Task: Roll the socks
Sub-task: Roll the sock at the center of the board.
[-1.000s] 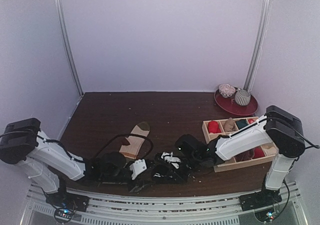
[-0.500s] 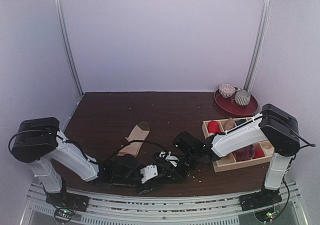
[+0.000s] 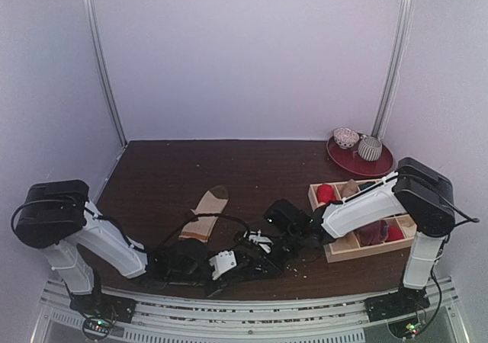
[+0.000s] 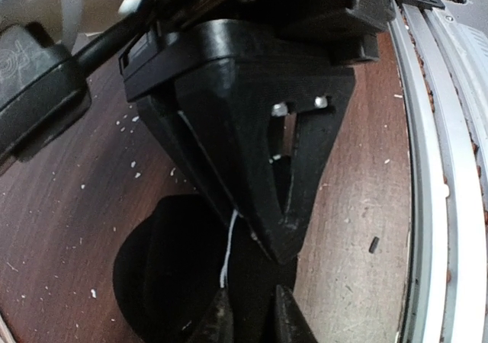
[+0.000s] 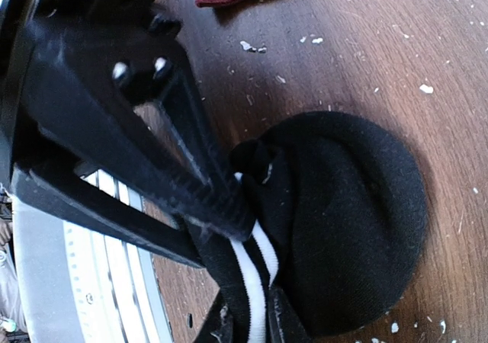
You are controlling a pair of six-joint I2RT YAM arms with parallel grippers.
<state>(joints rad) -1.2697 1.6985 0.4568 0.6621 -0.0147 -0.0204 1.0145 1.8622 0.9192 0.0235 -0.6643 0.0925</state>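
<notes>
Left gripper has its fingers pressed together on the black sock, pinching the fabric right beside a thin white stripe. The right gripper does the same from the other side, its two fingers closed on the cuff end, where two white stripes run out of the bunched cloth. The two pinch points sit just beside each other, well to the left of the wooden box and a little nearer the arm bases than the box. The rest of the black sock rests on the dark tabletop as a rounded, doubled-over mound. The tan sock lies flat and stretched out, further left of the box than the black one and apart from it, with its brown toe pointing toward the back wall; its striped end shows at the top edge of the right wrist view. The right arm passes over the box's left end. The box's compartments hold small rolled bundles, one of them red. Just behind the box sits a red plate carrying a small patterned bowl and a striped pot. White crumbs are scattered across the wood.
</notes>
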